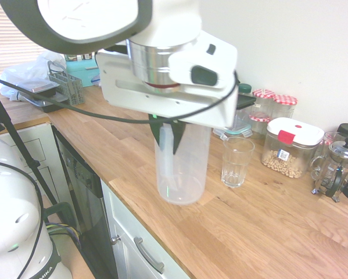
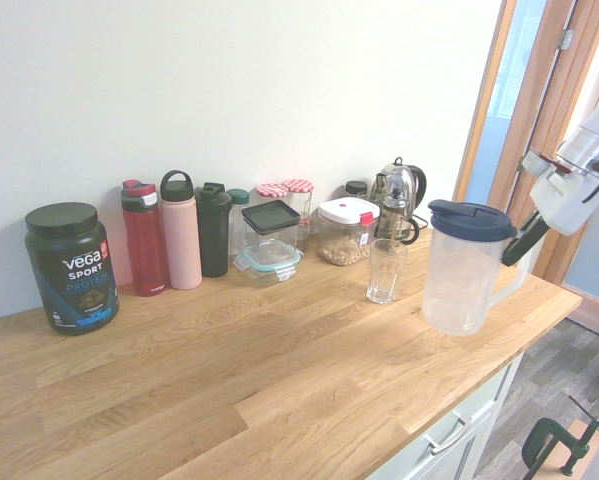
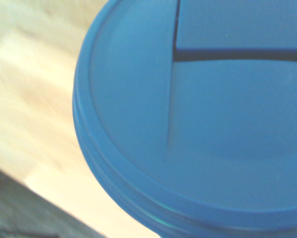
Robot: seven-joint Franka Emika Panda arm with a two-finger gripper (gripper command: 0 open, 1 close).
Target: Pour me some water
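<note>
A translucent plastic pitcher point(image 2: 459, 275) with a dark blue lid point(image 2: 471, 220) is held upright just above the wooden counter point(image 2: 279, 380), near its front edge. My gripper point(image 2: 517, 250) comes in from the right and is shut on the pitcher's handle point(image 2: 507, 285). In the first exterior view the arm hangs over the pitcher point(image 1: 182, 168) and the dark fingers point(image 1: 157, 132) sit at its top. An empty clear glass point(image 2: 384, 270) stands just beside the pitcher, toward the wall, also seen as the glass point(image 1: 236, 161). The blue lid point(image 3: 198, 124) fills the wrist view. Whether there is water inside I cannot tell.
Along the wall stand a protein tub point(image 2: 71, 268), three bottles point(image 2: 179, 230), a lidded box point(image 2: 271, 238), jars point(image 2: 299, 200), a nut container point(image 2: 344, 232) and a kettle point(image 2: 397, 195). A French press point(image 1: 336, 168) and a dish rack point(image 1: 57, 87) also sit on the counter.
</note>
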